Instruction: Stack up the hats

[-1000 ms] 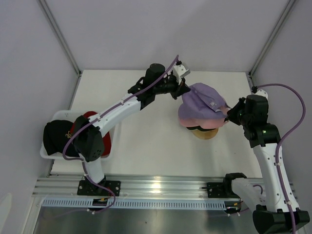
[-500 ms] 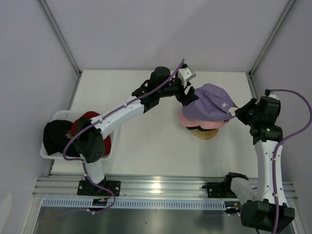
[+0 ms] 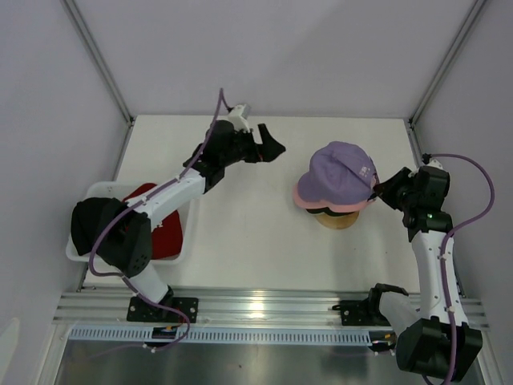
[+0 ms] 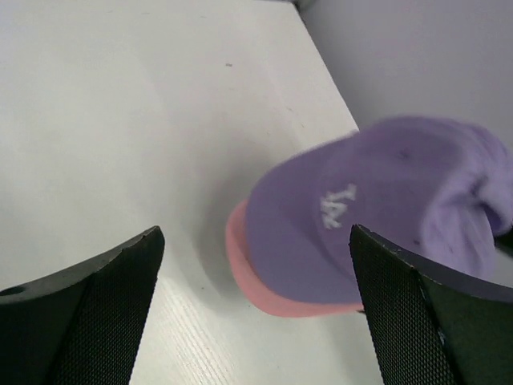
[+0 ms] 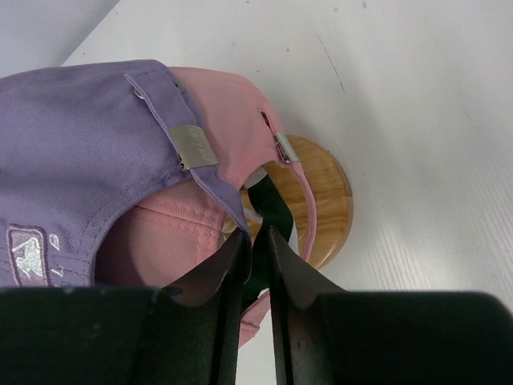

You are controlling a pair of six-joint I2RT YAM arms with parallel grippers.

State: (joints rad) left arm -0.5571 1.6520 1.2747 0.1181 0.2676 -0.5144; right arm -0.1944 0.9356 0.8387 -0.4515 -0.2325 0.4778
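Observation:
A lavender hat point(image 3: 341, 164) sits on top of a pink hat point(image 3: 303, 195) on the round wooden stand point(image 3: 337, 219). My left gripper point(image 3: 271, 144) hangs wide open to their left, well apart from them. In the left wrist view the lavender hat point(image 4: 377, 208) and the pink brim point(image 4: 240, 249) lie beyond the spread left gripper point(image 4: 256, 233). My right gripper point(image 3: 378, 191) is at the back of the stack. In the right wrist view the right gripper point(image 5: 256, 234) has its jaws a narrow slit apart at the end of the lavender strap point(image 5: 212, 180). A black strap point(image 5: 276, 208) shows past them.
A white mesh basket point(image 3: 96, 191) stands at the table's left edge with a black hat point(image 3: 92, 224) and a red hat point(image 3: 164, 233) in it. Bare white table lies between the basket and the stand point(image 5: 325, 188). Walls close in behind and on the right.
My left gripper has let go of the lavender hat, opened wide and pulled back to the left. The hat has settled onto the pink one. My right gripper's jaws have parted slightly.

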